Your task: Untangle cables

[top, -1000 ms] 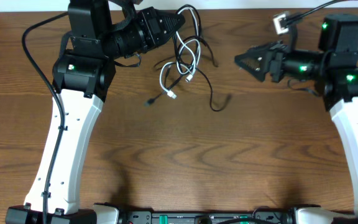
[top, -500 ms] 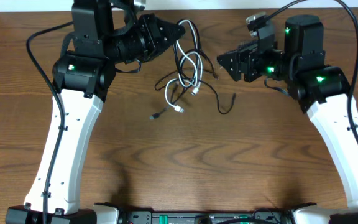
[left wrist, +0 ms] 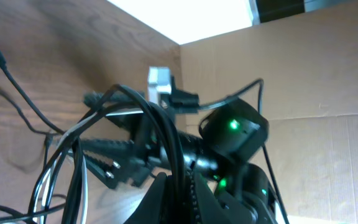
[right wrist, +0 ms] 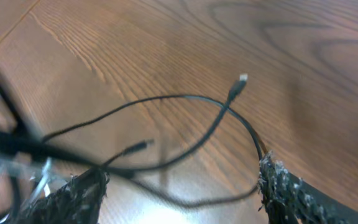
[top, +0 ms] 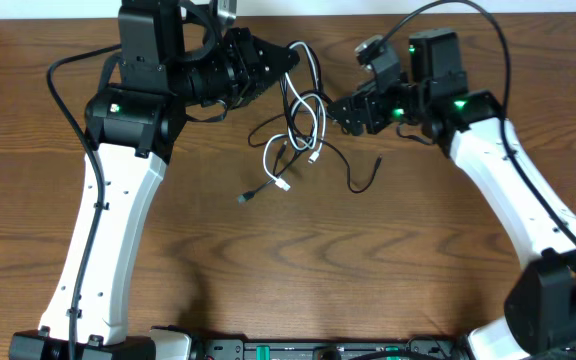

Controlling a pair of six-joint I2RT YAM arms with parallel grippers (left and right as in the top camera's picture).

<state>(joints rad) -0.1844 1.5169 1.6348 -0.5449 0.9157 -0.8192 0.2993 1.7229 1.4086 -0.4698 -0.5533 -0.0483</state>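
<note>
The cables [top: 301, 112] form a tangle of thin black cords and one white cord [top: 271, 156] hanging above the wood table. My left gripper [top: 290, 56] is shut on the black cords at the top of the tangle; in the left wrist view they rise from between its jaws [left wrist: 179, 182]. My right gripper [top: 332, 108] stands open at the tangle's right edge. In the right wrist view a black cord [right wrist: 185, 98] crosses the gap of that gripper [right wrist: 179, 190] without being pinched. A plug end [right wrist: 242, 79] lies beyond it.
Loose cord ends hang below the tangle: a black plug [top: 243, 198], a white plug [top: 285, 185] and a black loop [top: 364, 178]. The table's back edge [top: 328, 14] runs just behind both grippers. Both white arms flank the tangle.
My right arm has swung left from the table's right side up to the tangle, still open. The left gripper stays shut on the cords, which have shifted slightly down.
</note>
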